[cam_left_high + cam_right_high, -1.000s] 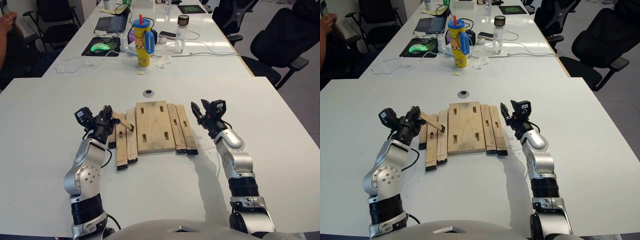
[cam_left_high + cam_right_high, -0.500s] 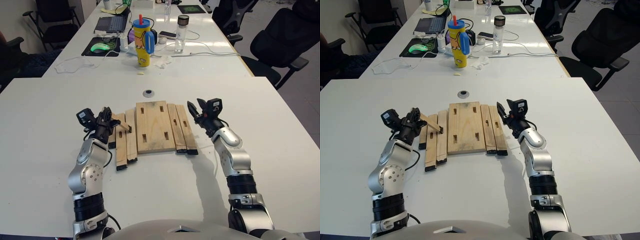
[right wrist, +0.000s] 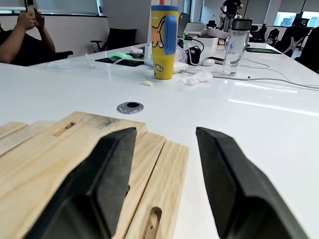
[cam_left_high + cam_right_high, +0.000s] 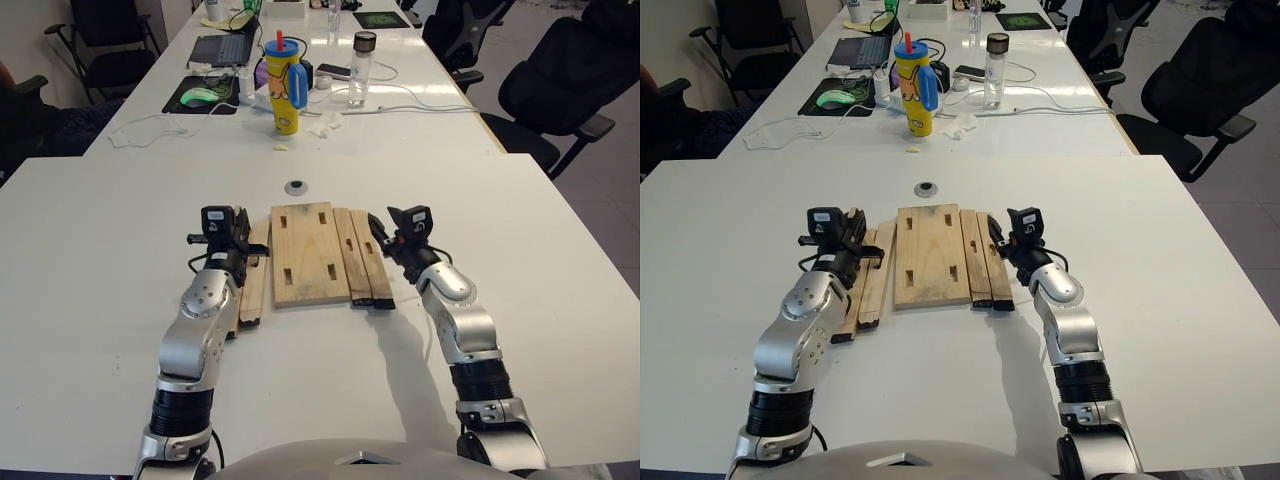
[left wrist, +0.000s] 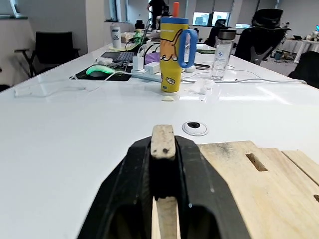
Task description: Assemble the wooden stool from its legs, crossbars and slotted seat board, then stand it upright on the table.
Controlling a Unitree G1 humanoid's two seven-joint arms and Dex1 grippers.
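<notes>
Left gripper [image 5: 163, 145]: clamped on the short pale wooden crossbar [image 5: 163, 135].
Right gripper [image 3: 164, 133]: partly open, nearer the outer flat wooden leg [image 3: 162, 191].
Leg axis: lengthwise between my fingers, beside the slotted seat board [image 4: 308, 252].

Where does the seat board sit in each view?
Left eye: seat board mid-table, just nearer than the grommet.
Right eye: same place.
Left wrist: board beside the left gripper gripping a crossbar.
Right wrist: board beside the open right gripper.
Shared landmark: grommet past the board's far edge.
</notes>
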